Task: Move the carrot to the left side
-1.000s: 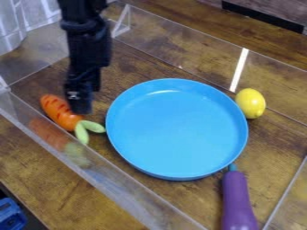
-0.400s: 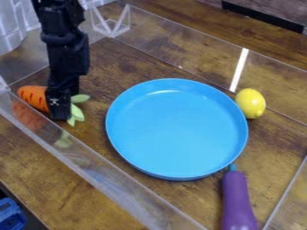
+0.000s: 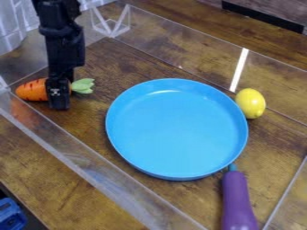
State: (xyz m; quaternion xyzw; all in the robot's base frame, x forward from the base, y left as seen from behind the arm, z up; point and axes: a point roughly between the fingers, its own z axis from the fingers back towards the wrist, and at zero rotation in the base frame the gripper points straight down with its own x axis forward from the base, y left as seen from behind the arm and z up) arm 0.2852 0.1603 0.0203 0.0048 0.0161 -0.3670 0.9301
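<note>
Left of the plate (image 3: 178,128), well apart from it, the carrot (image 3: 46,89) lies on the wood with its leafy top toward the plate — a second ago it sat just beside the plate's left rim, so it has shifted leftward and the move looks mostly done. Gripper (image 3: 57,97) stands over the carrot's middle, pointing down; jaws closed on it, gripping it as far as I can tell. Earlier the gripper was nearer the plate. Lemon (image 3: 249,102) and eggplant (image 3: 235,202), right of the plate, unchanged
</note>
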